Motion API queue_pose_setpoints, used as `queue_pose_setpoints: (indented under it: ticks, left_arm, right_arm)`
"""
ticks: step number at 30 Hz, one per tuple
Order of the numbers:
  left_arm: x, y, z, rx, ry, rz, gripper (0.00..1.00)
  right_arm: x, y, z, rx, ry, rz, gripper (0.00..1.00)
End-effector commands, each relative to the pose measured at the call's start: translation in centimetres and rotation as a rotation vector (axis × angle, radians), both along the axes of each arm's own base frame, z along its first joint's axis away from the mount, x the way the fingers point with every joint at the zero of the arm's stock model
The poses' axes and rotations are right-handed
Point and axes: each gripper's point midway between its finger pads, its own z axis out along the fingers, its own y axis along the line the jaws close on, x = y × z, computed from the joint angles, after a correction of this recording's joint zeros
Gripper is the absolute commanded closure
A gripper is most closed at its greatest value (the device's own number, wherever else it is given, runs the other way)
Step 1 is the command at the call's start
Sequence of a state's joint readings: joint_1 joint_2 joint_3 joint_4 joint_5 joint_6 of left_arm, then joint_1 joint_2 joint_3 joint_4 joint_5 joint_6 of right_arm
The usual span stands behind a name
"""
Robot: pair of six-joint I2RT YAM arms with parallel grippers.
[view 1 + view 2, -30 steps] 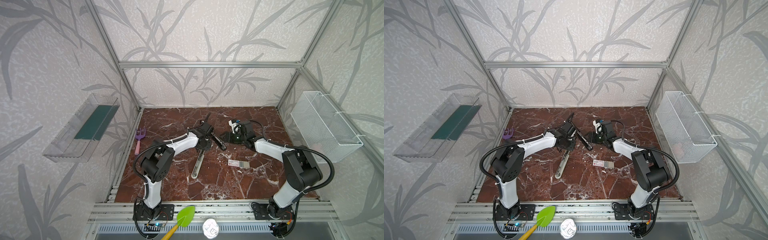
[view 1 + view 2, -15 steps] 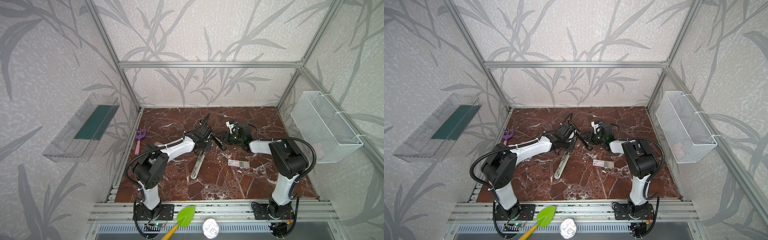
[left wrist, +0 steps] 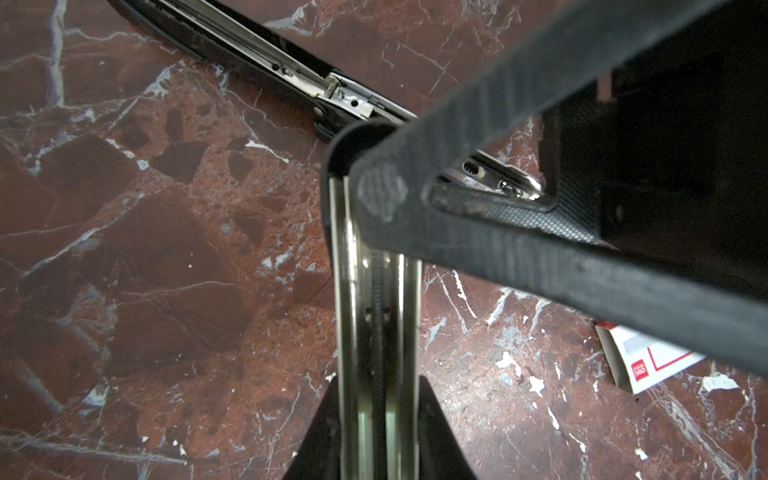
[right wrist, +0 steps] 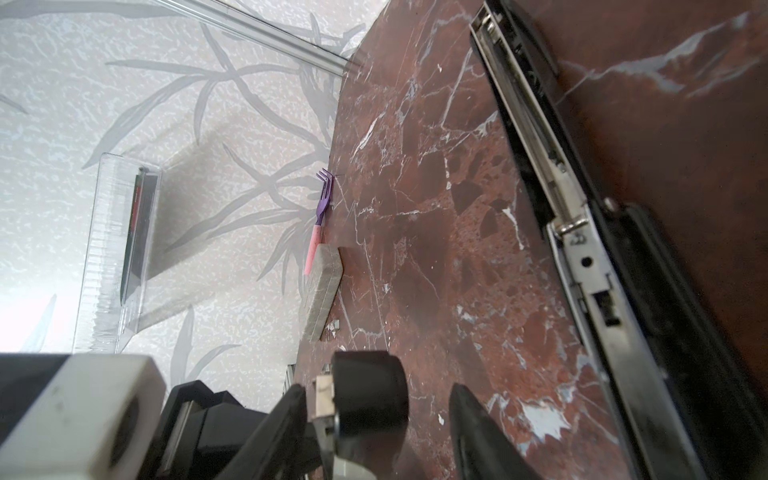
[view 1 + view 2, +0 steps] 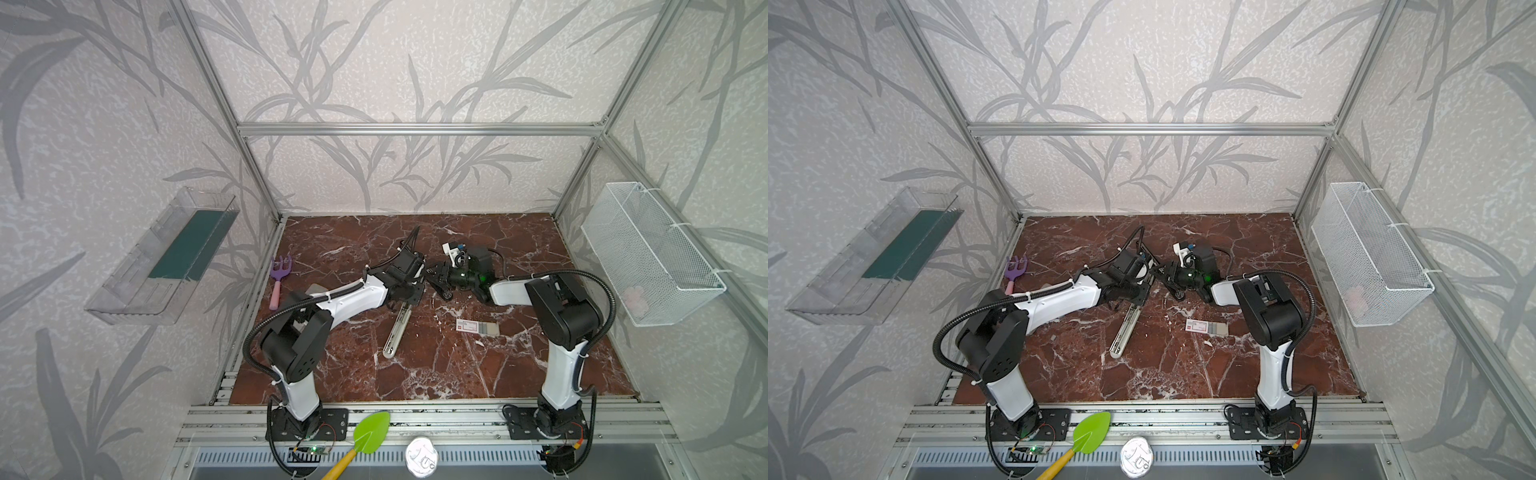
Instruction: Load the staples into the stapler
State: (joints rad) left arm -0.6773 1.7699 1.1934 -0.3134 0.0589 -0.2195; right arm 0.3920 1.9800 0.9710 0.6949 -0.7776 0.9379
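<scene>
We see stapler (image 5: 397, 332) splayed open mid-table. Long axis of silver rail runs from left gripper (image 5: 409, 296) toward front edge, free tip frontward. Black half lies flat beside right gripper (image 5: 439, 284). Left gripper clamps rail. Right gripper's jaws stand apart, holding nothing. Rail glossy channel metal, shell matte black. We find staples (image 5: 477, 327), flat white box with red mark, right of rail on veined red-brown marble (image 5: 415, 382).

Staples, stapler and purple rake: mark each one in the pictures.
staples (image 5: 478, 327): in a top view, middle of the flat white box.
stapler (image 5: 397, 332): in a top view, middle of its silver rail.
purple rake (image 5: 274, 293): in a top view, on its pink handle.
</scene>
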Motion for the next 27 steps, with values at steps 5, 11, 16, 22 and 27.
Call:
queue_pose_setpoints:
  ticks: [5, 11, 16, 22, 27]
  left_arm:
    - [0.2, -1.2, 2.6, -0.059, -0.063, -0.039, 1.0]
    - [0.2, -1.4, 2.9, -0.06, -0.072, -0.047, 1.0]
    - [0.2, -0.9, 3.2, -0.046, -0.08, -0.028, 0.86]
    - [-0.9, 0.8, 4.2, -0.036, -0.083, 0.022, 0.59]
    - [-3.8, 3.7, 4.6, -0.048, -0.08, 0.083, 0.57]
  right_arm:
    - [0.6, 1.4, 2.0, 0.084, -0.056, 0.044, 0.48]
    - [0.5, 1.5, 1.7, 0.087, -0.055, 0.053, 0.66]
    - [0.6, 1.4, 1.6, 0.083, -0.072, 0.046, 0.73]
    - [1.4, 0.3, 1.9, 0.09, -0.115, 0.002, 0.74]
    - [2.1, -0.9, 2.4, 0.078, -0.161, -0.029, 0.74]
